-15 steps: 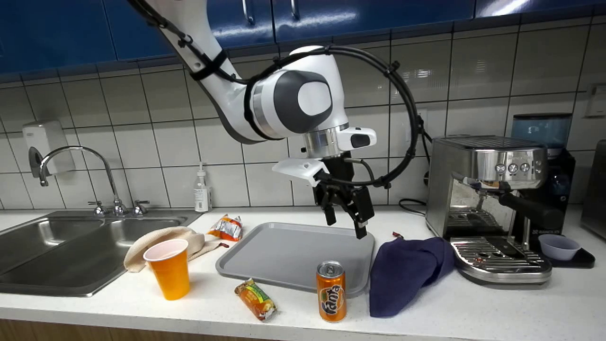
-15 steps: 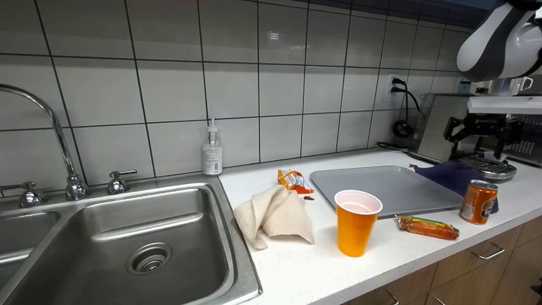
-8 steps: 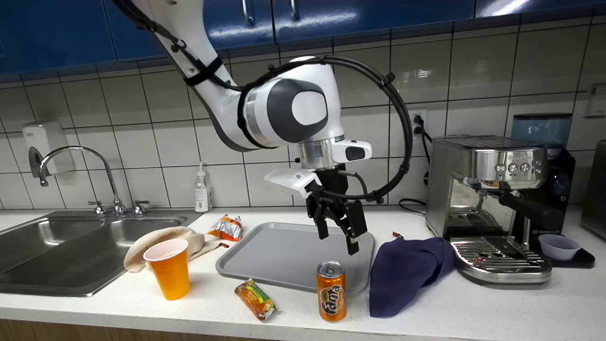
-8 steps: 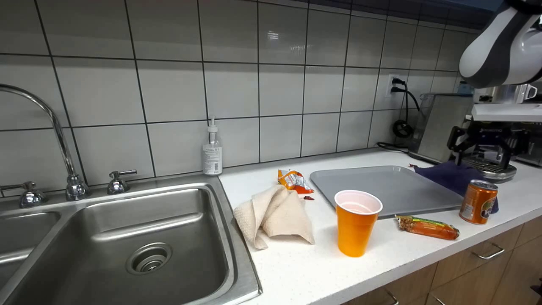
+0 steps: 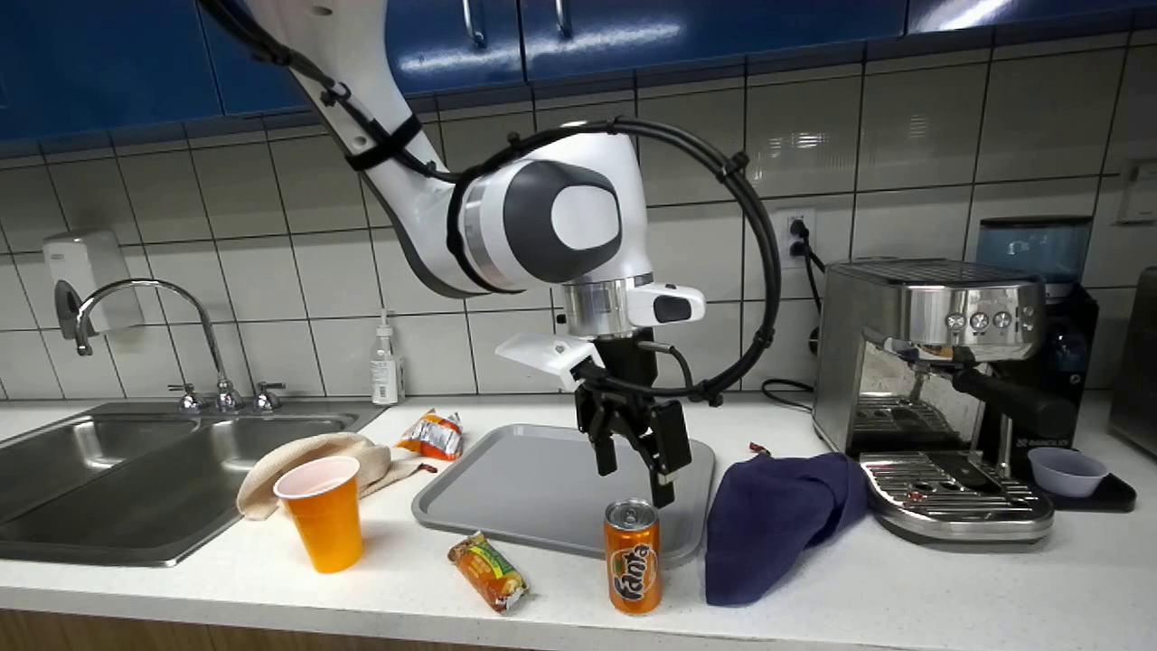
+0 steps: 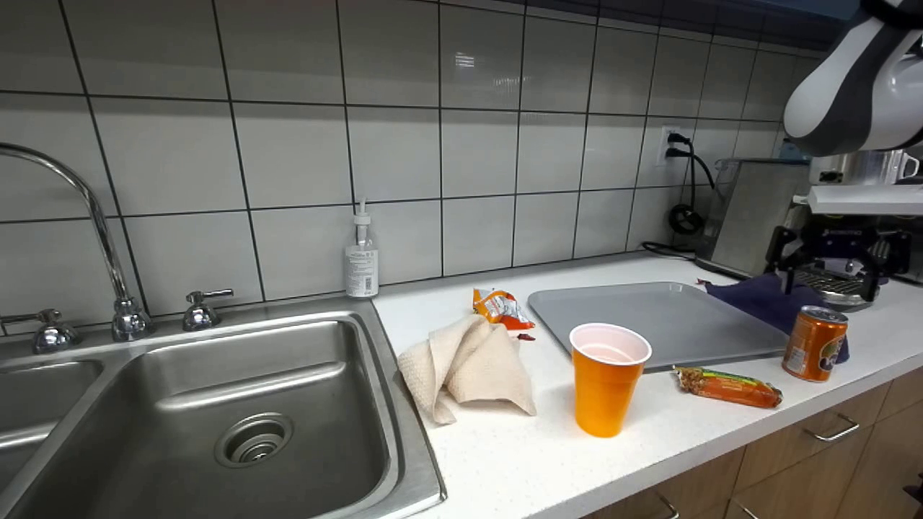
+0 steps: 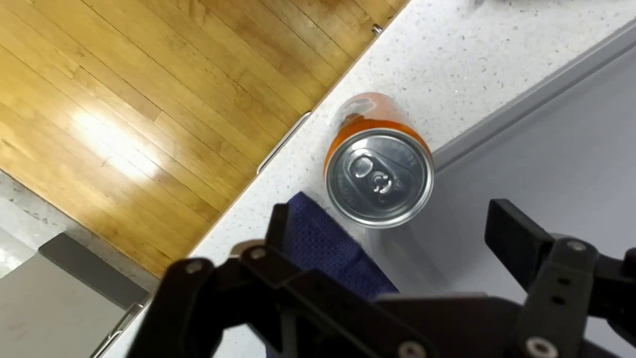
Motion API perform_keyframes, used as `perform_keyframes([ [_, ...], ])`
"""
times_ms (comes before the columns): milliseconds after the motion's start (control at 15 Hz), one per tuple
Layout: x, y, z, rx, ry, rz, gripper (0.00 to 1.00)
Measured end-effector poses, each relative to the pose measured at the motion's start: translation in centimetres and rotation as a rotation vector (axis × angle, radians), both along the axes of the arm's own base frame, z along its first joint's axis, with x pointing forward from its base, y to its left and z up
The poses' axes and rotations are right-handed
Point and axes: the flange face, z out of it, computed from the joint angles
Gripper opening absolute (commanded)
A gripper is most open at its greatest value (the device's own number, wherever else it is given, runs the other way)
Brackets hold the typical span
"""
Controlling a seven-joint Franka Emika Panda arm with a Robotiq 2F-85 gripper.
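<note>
I have the gripper (image 5: 634,481) spread wide and holding nothing, higher than the Fanta can (image 5: 632,559) and near it, not squarely over it. The can stands upright on the white countertop (image 5: 859,592), just beside the gray tray (image 5: 533,493) and near the navy cloth (image 5: 782,524). I judge positioning partly done, contact and grip not made.

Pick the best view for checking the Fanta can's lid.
The wrist view: it looks down on the lid, with its full rim and pull tab large and unblocked. Both exterior views show the lid too, but smaller and at a slant, atop the upright can.
</note>
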Motion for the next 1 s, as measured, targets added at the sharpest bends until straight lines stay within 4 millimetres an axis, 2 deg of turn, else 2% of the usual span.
perform_keyframes([
  [1000, -1.0, 0.4, -1.5, 0.018, 0.050, 0.002, 1.00],
])
